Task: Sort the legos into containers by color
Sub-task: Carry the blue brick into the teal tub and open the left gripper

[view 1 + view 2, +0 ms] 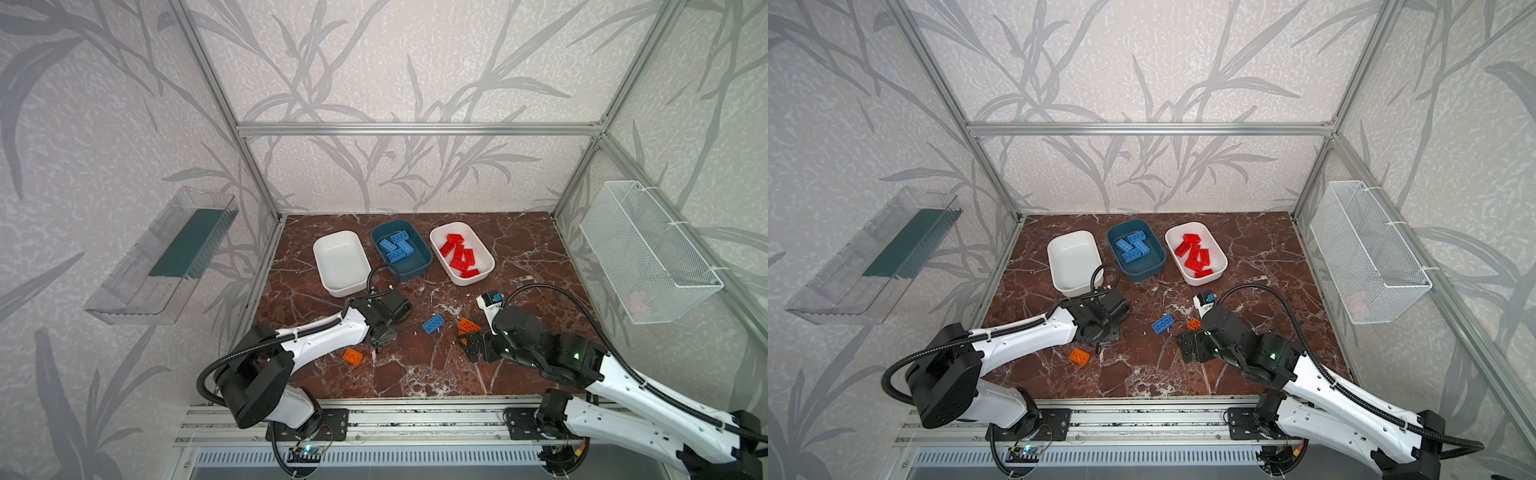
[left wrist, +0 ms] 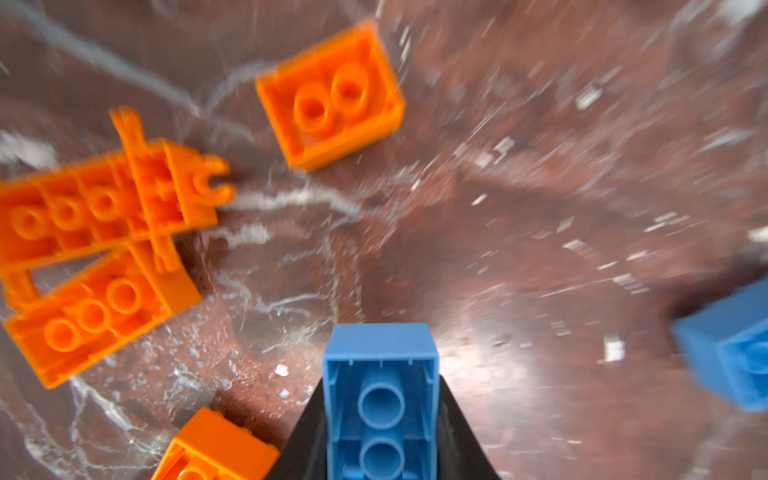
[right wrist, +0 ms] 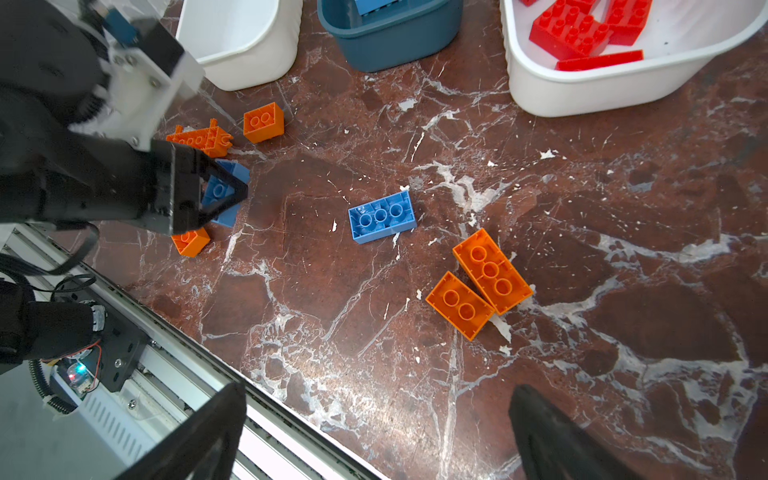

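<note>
Legos handle alike; the blue brick looks light, rigid and slick-walled. The left gripper pinches its flat side walls, low over the table, nearer the robot than the teal tub. The right gripper gapes empty.

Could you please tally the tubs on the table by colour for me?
White tubs: 2 (one empty, one holding red bricks)
Teal tub: 1 (holding blue bricks)
Total: 3
</note>
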Tool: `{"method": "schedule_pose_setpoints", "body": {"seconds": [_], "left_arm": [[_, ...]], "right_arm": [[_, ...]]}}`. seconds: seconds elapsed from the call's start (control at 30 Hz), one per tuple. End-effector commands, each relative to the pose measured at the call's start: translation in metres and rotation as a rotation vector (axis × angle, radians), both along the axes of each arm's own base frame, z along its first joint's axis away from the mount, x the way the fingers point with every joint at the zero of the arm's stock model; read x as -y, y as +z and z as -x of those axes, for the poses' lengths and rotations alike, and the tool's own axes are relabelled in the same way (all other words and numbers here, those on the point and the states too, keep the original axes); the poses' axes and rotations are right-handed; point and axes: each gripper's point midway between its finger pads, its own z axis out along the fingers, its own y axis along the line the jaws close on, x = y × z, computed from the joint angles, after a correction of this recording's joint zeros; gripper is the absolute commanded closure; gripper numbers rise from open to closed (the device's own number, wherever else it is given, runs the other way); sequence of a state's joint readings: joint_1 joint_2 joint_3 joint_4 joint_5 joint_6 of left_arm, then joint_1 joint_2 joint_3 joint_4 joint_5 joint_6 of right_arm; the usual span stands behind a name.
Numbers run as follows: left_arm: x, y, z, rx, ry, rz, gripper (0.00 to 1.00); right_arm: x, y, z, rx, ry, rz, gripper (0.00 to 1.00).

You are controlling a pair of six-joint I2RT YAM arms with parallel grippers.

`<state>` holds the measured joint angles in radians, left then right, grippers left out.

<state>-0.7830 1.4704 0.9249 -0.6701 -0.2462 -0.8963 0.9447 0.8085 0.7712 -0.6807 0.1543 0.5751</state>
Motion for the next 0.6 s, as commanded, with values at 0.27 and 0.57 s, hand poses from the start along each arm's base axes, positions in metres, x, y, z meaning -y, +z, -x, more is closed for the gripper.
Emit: {"method": "schedule_pose_setpoints", "body": {"seconds": [0.27, 0.57], "left_arm": [[-0.005, 0.084, -0.134, 0.127, 0.057, -0.005, 0.82], [0.029, 0.069, -0.221, 0.075, 0.034, 0.040, 0.82]], "right_arm": [[0.000, 0.014, -0.009, 0.060, 0.004, 0.030, 0.01], [-0.001, 0.017, -0.037, 0.028, -0.015, 0.004, 0.01]]}}
